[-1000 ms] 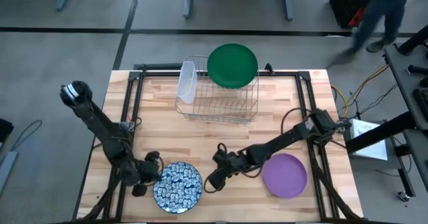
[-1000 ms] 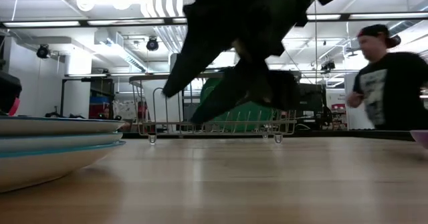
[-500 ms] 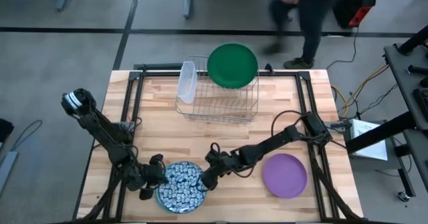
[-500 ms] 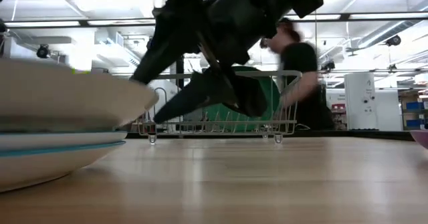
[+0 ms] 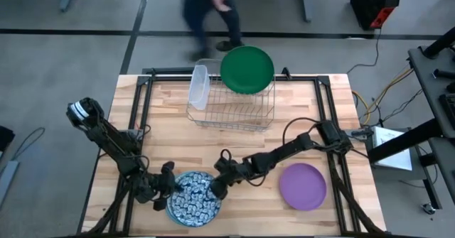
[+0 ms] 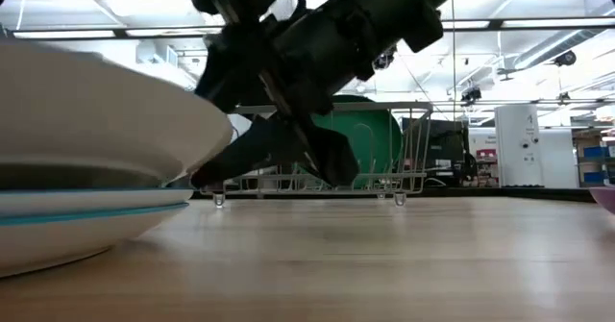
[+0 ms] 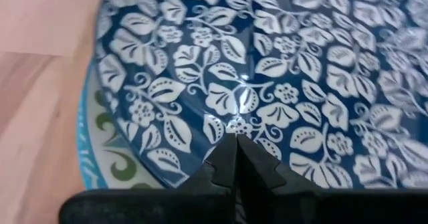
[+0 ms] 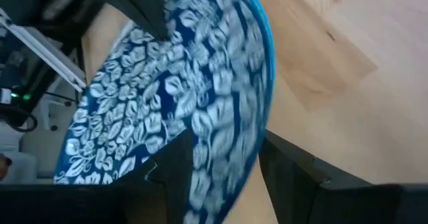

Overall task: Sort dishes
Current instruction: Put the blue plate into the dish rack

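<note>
Slippage is the main worry here. The right gripper [image 5: 215, 190] has its jaws apart, straddling the raised edge of the top patterned plate [image 5: 192, 197]; in the right wrist view the plate's blue rim [image 8: 257, 63] runs into the gap between the two fingers [image 8: 177, 177], not yet pinched as far as I can judge. The left gripper [image 5: 167, 187] sits on the opposite edge of the same plate, jaws together, fingertips [image 7: 231, 158] pressed down on the patterned face. The low view shows this plate tilted up off the stack [image 6: 67, 221] beneath it.

If the right jaws close with only a shallow bite on the glazed rim, the plate could slide out and drop back on the stack, perhaps knocking it sideways. If the left tips lift too soon, the plate may skate away from the right jaws.

Well beyond both jaws, the green plate [image 5: 247, 69] stands in the rack [image 5: 231, 109]; the purple plate [image 5: 302, 186] lies to the right of the right gripper, beside its arm.
</note>
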{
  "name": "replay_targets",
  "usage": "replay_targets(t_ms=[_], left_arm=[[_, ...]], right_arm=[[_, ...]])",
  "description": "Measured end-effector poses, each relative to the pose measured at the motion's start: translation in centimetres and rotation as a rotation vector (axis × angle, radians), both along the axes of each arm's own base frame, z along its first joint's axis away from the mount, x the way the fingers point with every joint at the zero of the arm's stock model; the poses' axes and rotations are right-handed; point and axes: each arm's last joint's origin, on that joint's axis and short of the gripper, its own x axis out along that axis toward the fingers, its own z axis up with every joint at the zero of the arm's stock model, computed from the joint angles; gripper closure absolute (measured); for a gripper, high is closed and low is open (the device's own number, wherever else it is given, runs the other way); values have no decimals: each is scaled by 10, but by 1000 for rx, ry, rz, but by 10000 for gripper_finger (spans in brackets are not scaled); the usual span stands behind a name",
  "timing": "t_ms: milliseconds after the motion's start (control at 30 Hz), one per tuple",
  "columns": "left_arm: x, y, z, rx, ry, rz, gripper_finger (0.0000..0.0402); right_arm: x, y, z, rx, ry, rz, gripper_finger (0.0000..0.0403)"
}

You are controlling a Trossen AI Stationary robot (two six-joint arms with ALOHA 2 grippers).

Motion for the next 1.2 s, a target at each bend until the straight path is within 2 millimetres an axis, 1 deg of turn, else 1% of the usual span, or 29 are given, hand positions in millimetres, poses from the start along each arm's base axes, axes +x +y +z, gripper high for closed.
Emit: replay_targets(t_ms=[133,333,400,533,633,833,967,1100,1200], left_arm=[[0,1,0,16,-19,22,401],[1,2,1,28,-42,44,401],[1,2,2,25,-55,55,401],[1,3,9,11,-88,61,401],[0,5,17,5,-113,50,401],[-2,9,40,-52,-191,54,401],[-5,14,59,-94,-268,65,401],[-8,24,75,-124,-344,151,401],[-11,36,79,-186,-314,226,398]], right_arm=[[2,-6,-1,-23,-7,5,281],[4,-13,-2,-59,-7,8,375],[4,-14,-3,-73,-9,12,391],[3,-15,-3,-123,-7,0,395],[2,-16,3,-166,-10,1,398],[0,-16,18,-265,-53,49,401],[0,-17,28,-314,-91,65,403],[-1,-18,31,-390,-109,72,403],[-1,-19,34,-456,-122,76,403]])
